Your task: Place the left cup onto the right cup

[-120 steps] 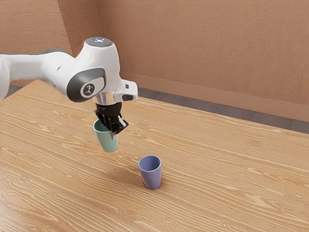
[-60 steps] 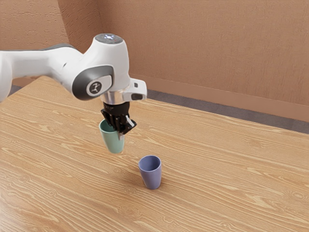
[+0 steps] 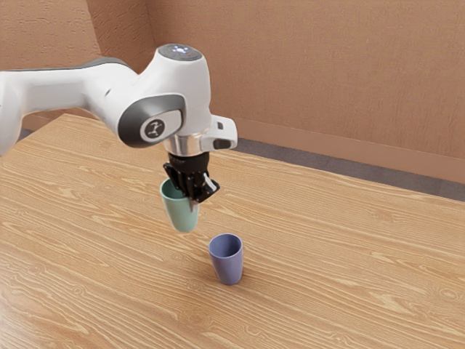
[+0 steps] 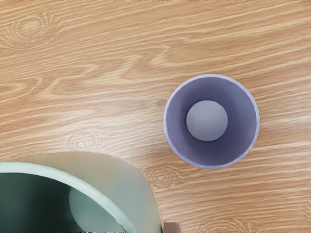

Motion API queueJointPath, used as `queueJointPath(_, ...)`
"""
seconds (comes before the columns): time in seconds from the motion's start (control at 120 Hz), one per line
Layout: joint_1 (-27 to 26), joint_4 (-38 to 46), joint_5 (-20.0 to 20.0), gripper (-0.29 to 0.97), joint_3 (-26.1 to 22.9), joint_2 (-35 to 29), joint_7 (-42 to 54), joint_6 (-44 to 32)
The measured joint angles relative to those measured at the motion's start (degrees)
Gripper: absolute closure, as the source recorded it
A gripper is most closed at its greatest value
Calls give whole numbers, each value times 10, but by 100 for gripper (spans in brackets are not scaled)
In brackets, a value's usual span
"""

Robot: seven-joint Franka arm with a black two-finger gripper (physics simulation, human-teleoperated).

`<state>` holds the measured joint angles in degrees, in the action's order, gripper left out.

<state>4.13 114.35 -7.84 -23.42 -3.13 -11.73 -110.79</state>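
Airborne green cup (image 3: 181, 212) near purple cup (image 3: 226, 260)

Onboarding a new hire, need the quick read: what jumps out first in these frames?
The white arm comes in from the exterior view's left, its black fingers shut on the rim of a green cup held in the air above the wooden table. A purple cup stands upright and empty on the table, lower than the green cup and just to the exterior view's right of it.
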Motion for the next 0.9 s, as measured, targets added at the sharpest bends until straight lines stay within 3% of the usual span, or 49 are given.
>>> queueJointPath(0.542,2,-20,-4,79,-23,8,-38,4)
queueJointPath(0.9,-6,-68,-8,79,-38,46,-53,13)
